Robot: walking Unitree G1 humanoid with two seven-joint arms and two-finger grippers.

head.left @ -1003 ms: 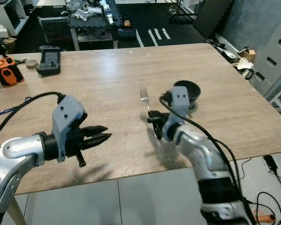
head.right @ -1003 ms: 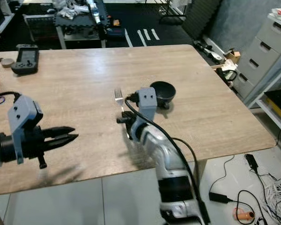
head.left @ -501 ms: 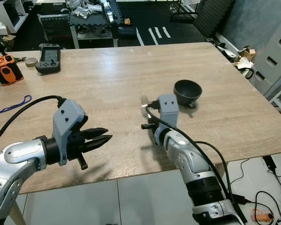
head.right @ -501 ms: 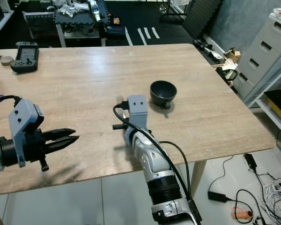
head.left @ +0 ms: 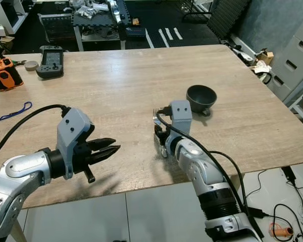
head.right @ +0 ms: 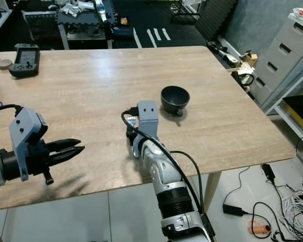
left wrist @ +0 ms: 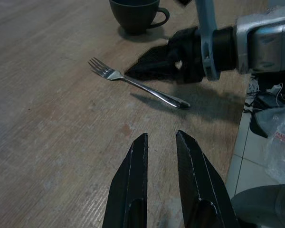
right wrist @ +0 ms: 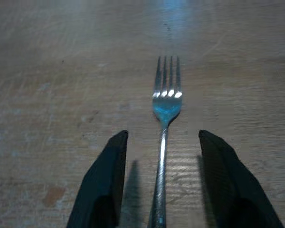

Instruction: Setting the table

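Observation:
A silver fork (right wrist: 165, 109) lies flat on the wooden table (head.left: 116, 85), tines pointing to the far side. My right gripper (right wrist: 162, 137) is low over the fork's handle and open, one black finger on each side of it, not touching. In the left eye view the right gripper (head.left: 161, 142) sits just left of a dark cup (head.left: 201, 97) with a handle. My left gripper (head.left: 113, 146) hovers above the table's near left part, its fingers (left wrist: 137, 156) a narrow gap apart with nothing between them, pointing toward the fork (left wrist: 137, 85).
A black game controller (head.left: 49, 54), an orange device (head.left: 4, 78) and a blue cord (head.left: 12, 112) lie at the table's far left. Grey drawers (head.left: 298, 60) stand to the right. A cluttered cart (head.left: 98, 22) stands behind the table. The table's front edge runs just below both grippers.
My right gripper has turned, lowered the fork it was holding onto the table and opened, so the fork now lies between its fingers. The left arm has stayed where it was.

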